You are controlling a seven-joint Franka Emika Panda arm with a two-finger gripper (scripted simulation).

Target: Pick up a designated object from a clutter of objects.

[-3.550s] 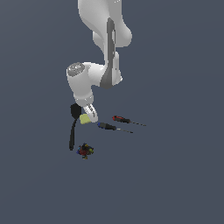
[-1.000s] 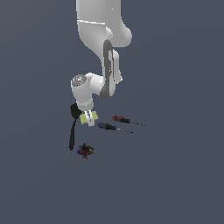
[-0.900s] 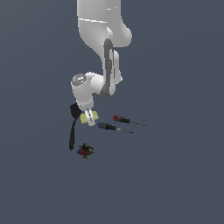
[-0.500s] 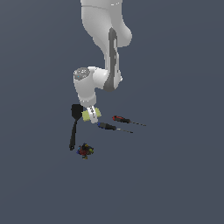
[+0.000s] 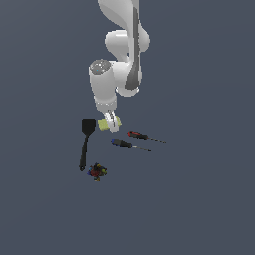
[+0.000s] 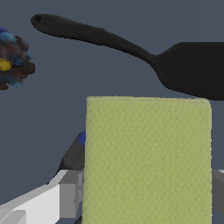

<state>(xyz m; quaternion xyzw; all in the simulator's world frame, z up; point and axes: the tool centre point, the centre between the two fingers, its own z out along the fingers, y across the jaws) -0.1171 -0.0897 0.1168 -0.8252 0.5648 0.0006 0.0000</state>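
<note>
The pale yellow-green sponge-like block point(image 5: 103, 125) is held between my fingers, beside the spatula's blade. My gripper point(image 5: 110, 124) is shut on it. In the wrist view the block point(image 6: 146, 162) fills the middle, with a grey finger point(image 6: 65, 197) pressed against its side. The black spatula point(image 5: 84, 144) lies at the exterior view's left of the block and also shows in the wrist view point(image 6: 131, 48). The multicoloured lump point(image 5: 96, 171) lies by the spatula's handle end and shows in the wrist view point(image 6: 15, 59).
A red-handled screwdriver point(image 5: 137, 135) and a blue-handled screwdriver point(image 5: 122, 144) lie at the exterior view's right of the block. The blue handle point(image 6: 81, 139) peeks out behind the block in the wrist view. The ground is plain dark grey.
The wrist has swung upright and risen a little. The block has gone up and slightly to the exterior view's right with the gripper. The spatula has shifted slightly; the other objects have not moved.
</note>
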